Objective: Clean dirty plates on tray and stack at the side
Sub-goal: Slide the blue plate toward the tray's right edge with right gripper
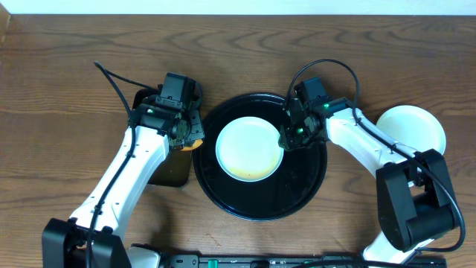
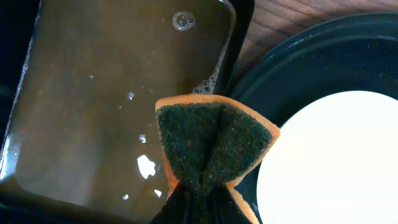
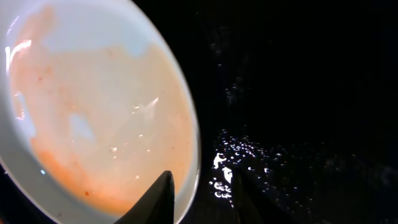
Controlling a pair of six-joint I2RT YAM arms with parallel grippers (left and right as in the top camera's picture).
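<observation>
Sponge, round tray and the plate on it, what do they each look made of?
Sponge: orange foam backed with a dark green fibrous scouring pad, soft enough to fold. Round tray: glossy black, likely plastic or lacquer; it shows wet glints. Plate: smooth, shiny pale surface under orange smears, ceramic or melamine, can't tell which.

On the brown wooden table (image 1: 59,89) we see a round black tray (image 1: 312,186) in the middle, a rectangular tray (image 1: 169,173) of murky water just left of it, and a pale plate (image 1: 416,126) at its right.
</observation>
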